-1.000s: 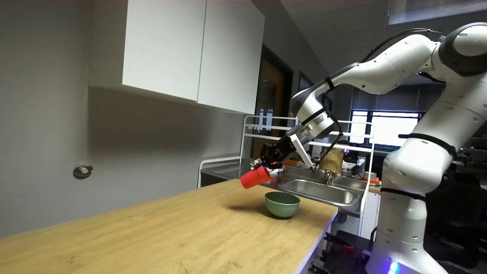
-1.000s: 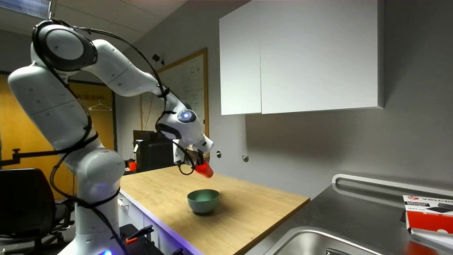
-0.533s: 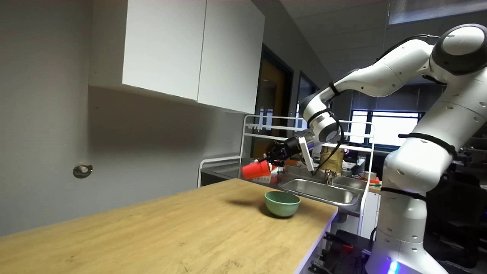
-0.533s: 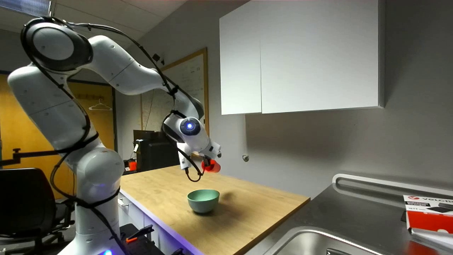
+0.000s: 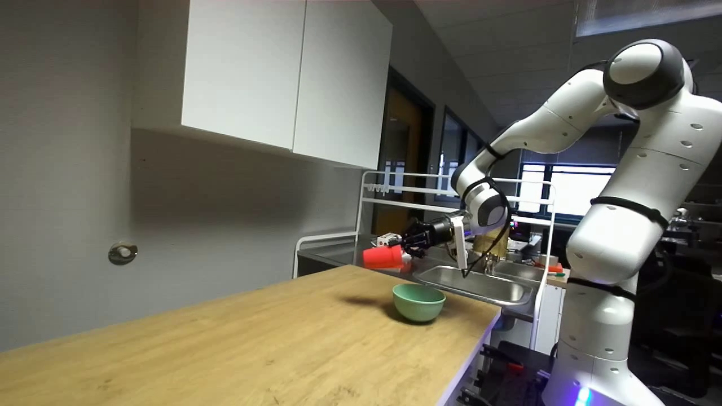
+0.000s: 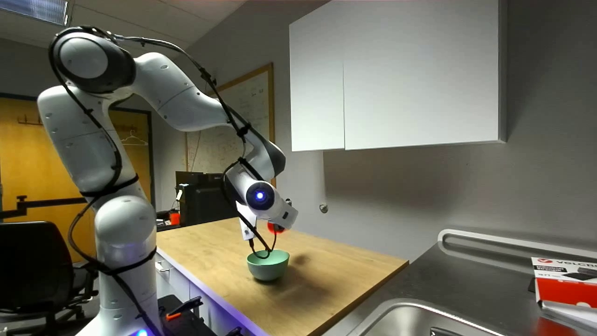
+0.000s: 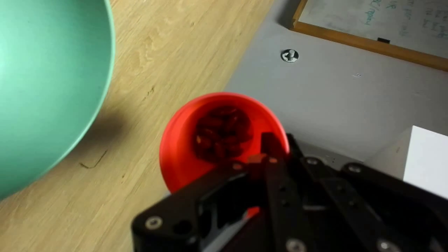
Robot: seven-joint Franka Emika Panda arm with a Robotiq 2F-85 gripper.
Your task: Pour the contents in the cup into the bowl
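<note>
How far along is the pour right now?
Done: the gripper is shut on the red cup, which is off the wooden counter. In hand: the tilt, with the cup nearly on its side, higher than the green bowl. Left: dark red pieces sit inside the cup in the wrist view; none show in the bowl's visible part, so pouring probably remains.
</note>
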